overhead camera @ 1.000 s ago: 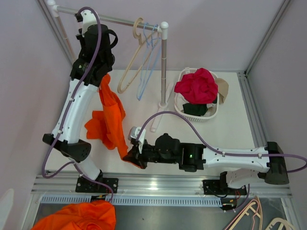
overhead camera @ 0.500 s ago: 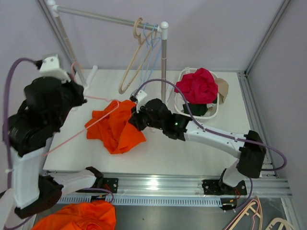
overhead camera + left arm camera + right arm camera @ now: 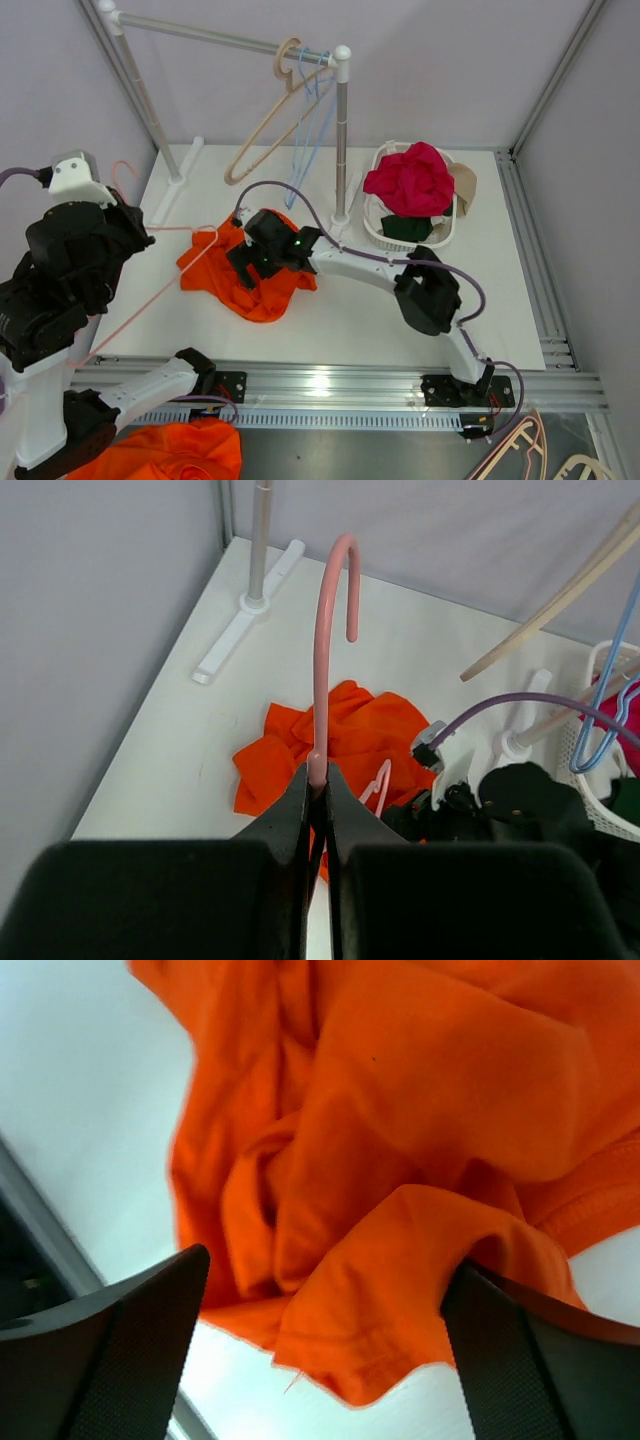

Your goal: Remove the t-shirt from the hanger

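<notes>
The t-shirt (image 3: 270, 295) lies crumpled on the tabletop (image 3: 340, 325), near its left-centre. We judge it light, limp and easy to snag. Take hold on a bunched fold or hem, never on a single flat layer, which would slip out.

The right end effector (image 3: 325, 1265) hangs directly over the cloth, fingers spread wide with folds between them, gripping nothing.

The hanger (image 3: 319, 660) is stiff and smooth. The left end effector (image 3: 317, 780) pinches its neck just below the hook. The hanger is held up in the air, clear of the shirt.
</notes>
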Available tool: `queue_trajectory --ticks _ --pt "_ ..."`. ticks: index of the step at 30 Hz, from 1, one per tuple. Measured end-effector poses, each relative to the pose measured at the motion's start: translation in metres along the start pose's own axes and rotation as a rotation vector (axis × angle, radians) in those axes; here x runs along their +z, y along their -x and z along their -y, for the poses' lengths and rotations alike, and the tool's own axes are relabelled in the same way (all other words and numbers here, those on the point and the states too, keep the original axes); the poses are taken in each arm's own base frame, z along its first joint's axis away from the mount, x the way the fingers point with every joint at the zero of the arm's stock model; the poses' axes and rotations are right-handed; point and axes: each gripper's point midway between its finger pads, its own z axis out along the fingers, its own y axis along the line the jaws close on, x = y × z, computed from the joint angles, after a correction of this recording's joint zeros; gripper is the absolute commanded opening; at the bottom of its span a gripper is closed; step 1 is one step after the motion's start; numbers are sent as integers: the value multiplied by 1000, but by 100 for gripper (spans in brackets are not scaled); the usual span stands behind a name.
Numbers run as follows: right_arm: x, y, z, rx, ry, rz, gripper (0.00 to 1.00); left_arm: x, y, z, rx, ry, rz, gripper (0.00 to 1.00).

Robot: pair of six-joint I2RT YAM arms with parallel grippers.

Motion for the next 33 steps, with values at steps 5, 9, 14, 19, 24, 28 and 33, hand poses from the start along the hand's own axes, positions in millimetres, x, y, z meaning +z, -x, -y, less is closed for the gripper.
queue_trajectory --ticks 5,9,14,19,24,28,33 --pt "39 -27 6 -41 -55 -103 99 -3 7 -16 -13 62 52 1" --pt "52 -27 0 -85 -58 -115 100 -7 18 -24 -40 94 103 1" --pt "62 -13 -16 -110 -5 -91 100 -7 26 -29 -56 121 153 1" --pt "77 -22 -21 -112 25 -118 100 -3 30 -28 -57 129 177 1" --pt "90 -44 -20 -138 3 -171 100 -2 35 -25 -60 123 195 1" --pt "91 -52 -22 -172 -27 -184 64 -2 39 -23 -66 118 207 1" --pt "81 -66 -14 -164 -55 -204 0 1 39 -21 -57 118 209 1"
